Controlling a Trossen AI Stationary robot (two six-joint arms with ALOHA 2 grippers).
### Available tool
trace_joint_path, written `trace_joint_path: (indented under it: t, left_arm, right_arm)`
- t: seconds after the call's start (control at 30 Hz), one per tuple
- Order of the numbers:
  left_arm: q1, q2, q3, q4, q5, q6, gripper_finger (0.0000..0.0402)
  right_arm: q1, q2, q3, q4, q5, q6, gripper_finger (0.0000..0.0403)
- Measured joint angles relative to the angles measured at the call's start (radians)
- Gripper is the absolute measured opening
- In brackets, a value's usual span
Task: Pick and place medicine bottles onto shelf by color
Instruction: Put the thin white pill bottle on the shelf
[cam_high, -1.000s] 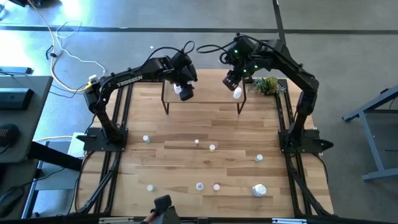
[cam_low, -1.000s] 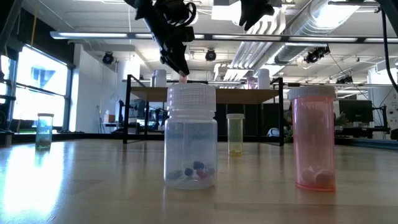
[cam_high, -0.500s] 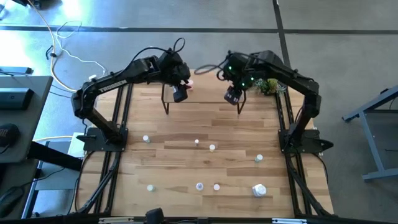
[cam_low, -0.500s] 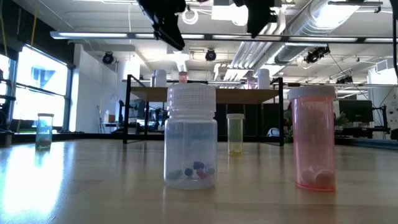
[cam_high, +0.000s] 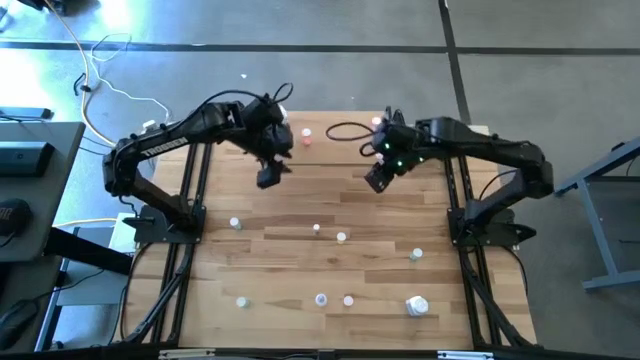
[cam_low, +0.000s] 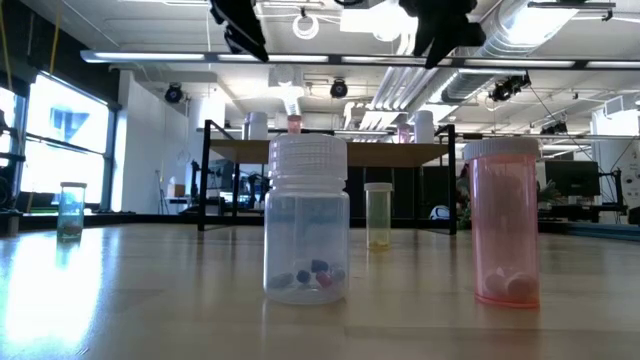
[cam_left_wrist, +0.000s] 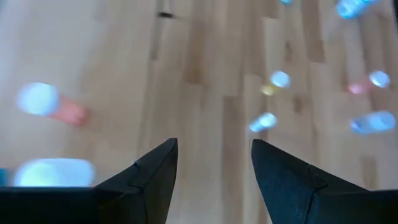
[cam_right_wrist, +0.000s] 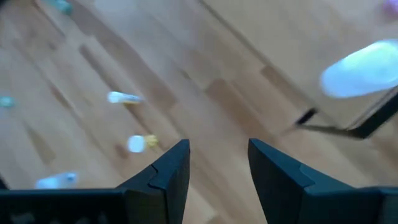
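The shelf (cam_high: 330, 150) stands at the table's far edge, and it also shows in the low view (cam_low: 330, 149). On it stand a white-capped pink bottle (cam_high: 306, 134) and a white bottle (cam_high: 378, 122). Several small medicine bottles stand scattered on the tabletop, among them one (cam_high: 316, 228) at mid-table and a larger one (cam_high: 416, 305) at the near right. My left gripper (cam_high: 268, 178) hangs open and empty above the table, in front of the shelf's left end; its wrist view (cam_left_wrist: 214, 168) shows nothing between the fingers. My right gripper (cam_high: 377, 180) hangs open and empty in front of the shelf's right end, as its wrist view (cam_right_wrist: 217, 168) shows.
In the low view, close to the camera, stand a white-capped bottle with pills (cam_low: 307, 220), a pink bottle (cam_low: 505, 225), a yellow bottle (cam_low: 378, 215) and a greenish one (cam_low: 71, 210). A dark cable loop (cam_high: 345, 130) lies over the shelf. Bare wood lies between the shelf and the scattered bottles.
Both grippers have drawn back from over the shelf toward the table's near edge. My left gripper has also gone a little left. The white-capped pink bottle that was at the left gripper now stands free on the shelf.
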Motion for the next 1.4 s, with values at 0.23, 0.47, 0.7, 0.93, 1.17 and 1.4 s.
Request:
trace_joint_path:
  t: [0.23,0.47,0.7,0.93,1.17,1.4]
  left_arm:
    - [-0.092,-0.111,-0.186,0.06,0.01,-0.081,0.0197]
    - [-0.186,-0.234,-0.351,0.181,0.007,-0.226,0.0197]
    - [-0.272,-0.33,-0.466,0.23,-0.036,-0.343,0.0197]
    - [-0.359,-0.423,-0.596,0.335,-0.079,-0.462,0.0197]
    - [-0.417,-0.488,-0.672,0.359,-0.102,-0.533,0.0197]
    - [-0.456,-0.538,-0.711,0.354,-0.204,-0.581,0.0197]
  right_arm:
    - [0.117,-0.042,-0.134,0.151,-0.001,0.196,0.0154]
    - [0.208,-0.042,-0.239,0.333,-0.002,0.298,0.0154]
    - [0.27,-0.041,-0.318,0.573,-0.002,0.269,0.0154]
    - [0.314,-0.016,-0.348,0.76,0.002,0.216,0.0185]
    - [0.329,0.07,-0.348,0.938,0.065,0.036,0.0215]
    - [0.328,0.173,-0.347,1.017,0.069,-0.193,0.0215]
